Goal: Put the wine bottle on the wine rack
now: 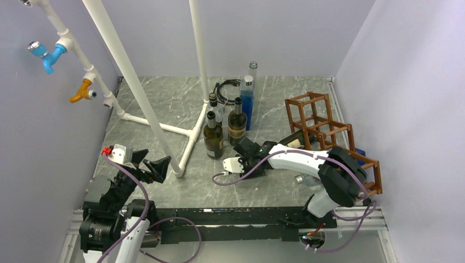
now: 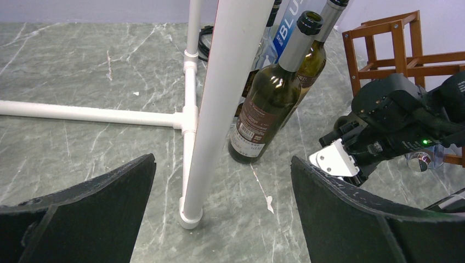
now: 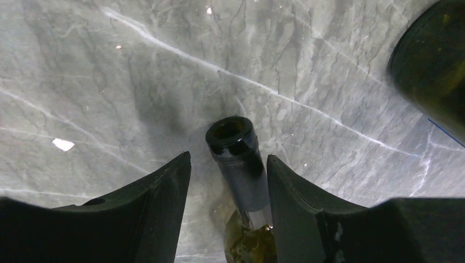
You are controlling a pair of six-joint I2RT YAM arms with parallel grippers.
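A dark green wine bottle (image 1: pixel 292 142) lies on its side at the mouth of the reddish-brown wine rack (image 1: pixel 310 98), its base toward the rack. Its open-mouthed neck (image 3: pixel 237 159) runs between the fingers of my right gripper (image 3: pixel 228 159). The neck rests against the right finger, and a gap shows on the left side, so the jaws stand open around it. In the top view the right gripper (image 1: pixel 244 149) hides the neck. My left gripper (image 1: pixel 156 165) hovers wide open and empty at the near left, close to a white pipe foot (image 2: pixel 190 218).
Two green wine bottles (image 1: pixel 213 138) (image 1: pixel 237 124) stand mid-table, with a blue bottle (image 1: pixel 247 103) and a clear one (image 1: pixel 253 71) behind. A white pipe frame (image 1: pixel 164 127) crosses the left half. A small metal-capped item (image 1: pixel 300 179) lies by the rack. Walls close both sides.
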